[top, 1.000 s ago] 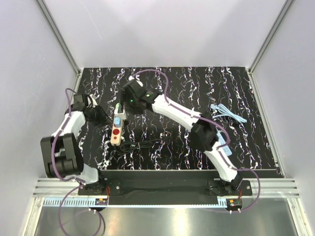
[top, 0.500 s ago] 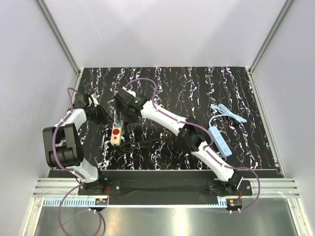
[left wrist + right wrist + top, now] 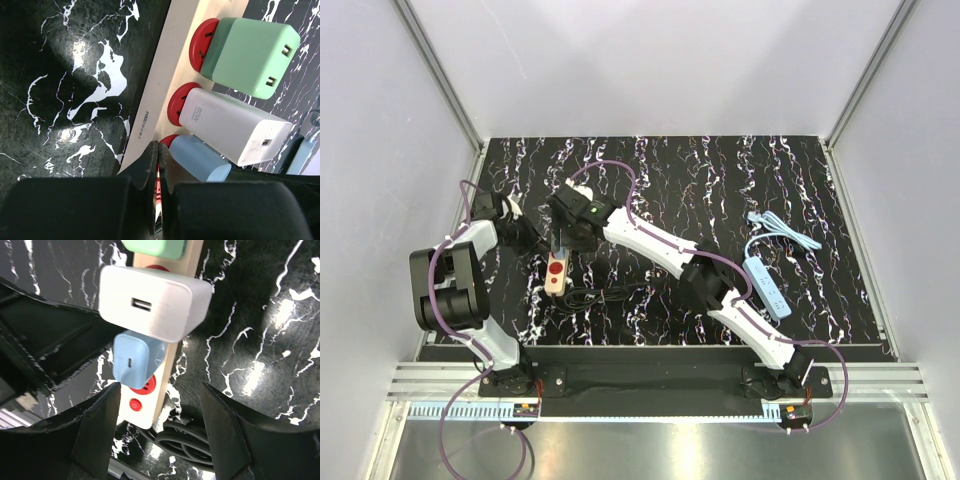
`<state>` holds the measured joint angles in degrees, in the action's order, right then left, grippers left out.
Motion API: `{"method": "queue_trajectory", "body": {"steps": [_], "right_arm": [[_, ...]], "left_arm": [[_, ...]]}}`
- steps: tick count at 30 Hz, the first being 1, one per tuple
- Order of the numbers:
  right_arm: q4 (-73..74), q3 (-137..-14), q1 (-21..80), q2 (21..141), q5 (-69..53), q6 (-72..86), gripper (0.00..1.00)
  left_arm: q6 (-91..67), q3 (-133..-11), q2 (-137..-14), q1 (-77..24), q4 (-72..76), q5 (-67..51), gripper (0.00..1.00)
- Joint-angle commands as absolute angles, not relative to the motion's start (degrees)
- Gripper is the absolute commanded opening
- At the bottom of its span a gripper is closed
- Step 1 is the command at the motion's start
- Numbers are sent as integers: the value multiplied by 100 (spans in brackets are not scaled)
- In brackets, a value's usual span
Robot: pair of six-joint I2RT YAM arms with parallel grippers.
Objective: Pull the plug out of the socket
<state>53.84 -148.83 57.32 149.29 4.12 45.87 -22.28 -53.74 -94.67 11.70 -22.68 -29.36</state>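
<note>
1. We're over the socket (image 3: 150, 410) now. The right hand (image 3: 161, 390) hangs above it with its two fingers (image 3: 100, 430) spread wide, and nothing is gripped between them.
2. There's the plug (image 3: 152, 302), a white cube with one port facing up. It's seated in the socket, the middle of three adapters in a row.
3. A green adapter (image 3: 155, 247) sits on one side of it. A light blue adapter (image 3: 136, 360) sits on the other, tucked right against the plug's edge.
4. On to the left hand (image 3: 156, 152). Its fingers are pressed together, with the tips down at the socket's long edge just beside the light blue adapter. We cannot tell whether they touch the strip.
5. From above, the socket lies on the left part of the counter (image 3: 720, 190), running near to far. The left hand is on its left, and the right hand covers its far end and hides the plug.
6. A black cord (image 3: 175, 440) coils at the socket's near end.
7. Well apart, on the right, lies a light blue power strip (image 3: 767, 285).
</note>
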Motion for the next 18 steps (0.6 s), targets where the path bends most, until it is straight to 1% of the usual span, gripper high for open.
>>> {"method": "queue_trajectory", "body": {"steps": [1, 5, 12, 15, 18], "right_arm": [[5203, -15258, 5792, 15090, 685, 4737, 70], [5142, -15407, 5792, 15249, 695, 4799, 67], [5028, -15662, 5801, 15530, 685, 4869, 59], [5019, -15654, 5809, 15530, 668, 4878, 59], [4948, -15609, 5836, 15399, 694, 4799, 62]], "left_arm": [[-2153, -5309, -9518, 1143, -2136, -3015, 3], [-2136, -5309, -9589, 1125, -2162, -3006, 2], [-2118, -5291, -9624, 1099, -2232, -2822, 1], [-2092, -5300, -9615, 1090, -2259, -2742, 1], [-2092, -5300, -9624, 1081, -2268, -2733, 0]]}}
